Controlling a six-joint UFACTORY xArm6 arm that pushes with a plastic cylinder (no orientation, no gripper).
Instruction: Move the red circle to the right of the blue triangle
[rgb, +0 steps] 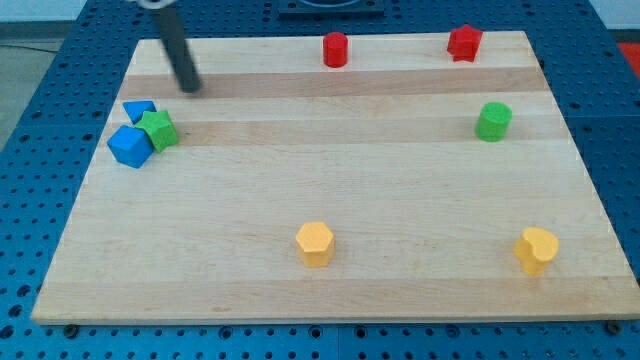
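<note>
Camera view: my tip (190, 88) sits behind and to the right of the blue triangle (139, 109), far left of the red circle (335, 49).

You see only a little of the arm: one straight rod, dark grey, nearly black, round and smooth. At the view's top it meets a pale, light grey part. My tip (190, 88) is blunt and dark.
</note>
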